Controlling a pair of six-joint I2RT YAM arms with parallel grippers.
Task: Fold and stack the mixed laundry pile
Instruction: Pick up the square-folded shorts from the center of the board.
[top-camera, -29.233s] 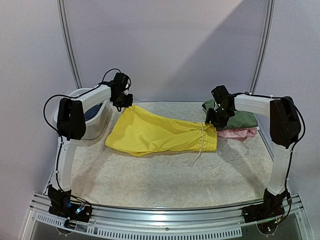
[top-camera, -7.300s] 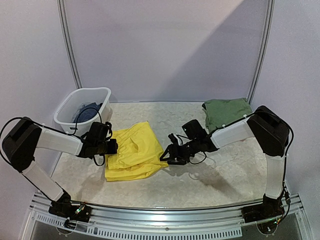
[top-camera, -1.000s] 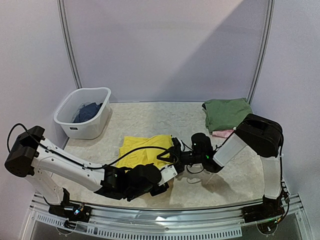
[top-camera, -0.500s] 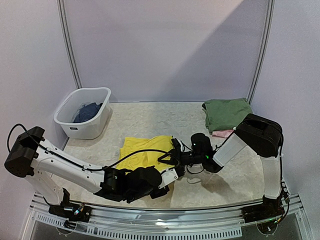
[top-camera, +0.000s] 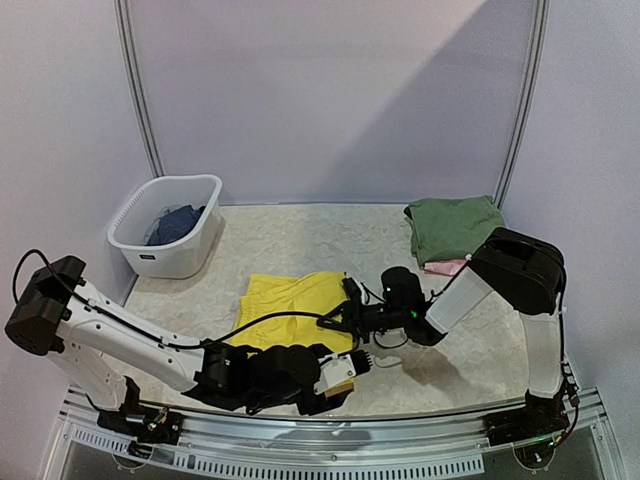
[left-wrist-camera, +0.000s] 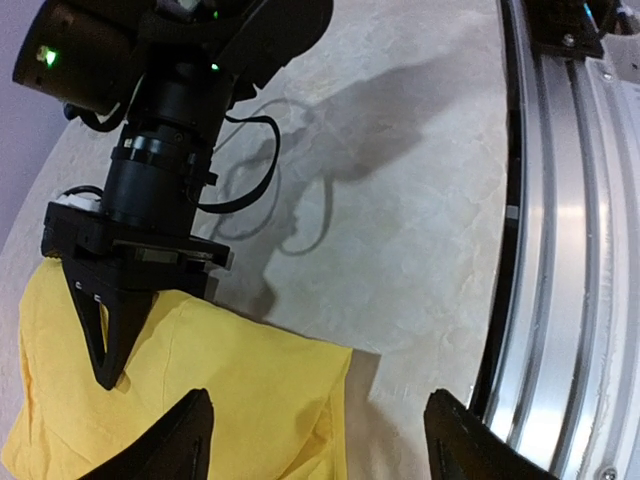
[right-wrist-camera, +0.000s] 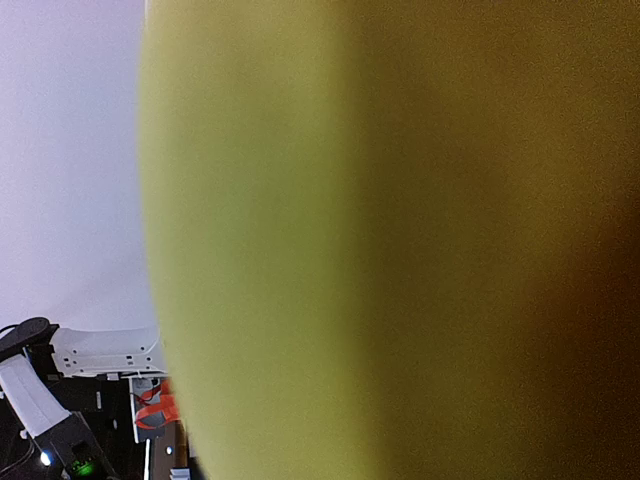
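Note:
The yellow shorts lie folded mid-table, their near corner showing in the left wrist view. My left gripper hovers low over that corner, open, with nothing between its fingers. My right gripper is at the shorts' right edge. One of its black fingers lies on top of the cloth, and yellow fabric fills its own view and hides the jaws. An olive-green garment lies folded on a pink one at the back right. A dark blue garment sits in the basket.
The white slotted basket stands at the back left. A white drawstring trails on the table right of the shorts. The metal front rail runs close beside my left gripper.
My left gripper has opened and let go of the shorts' near corner, drawing back toward the front rail. The right gripper's jaws have closed in at the shorts' right edge.

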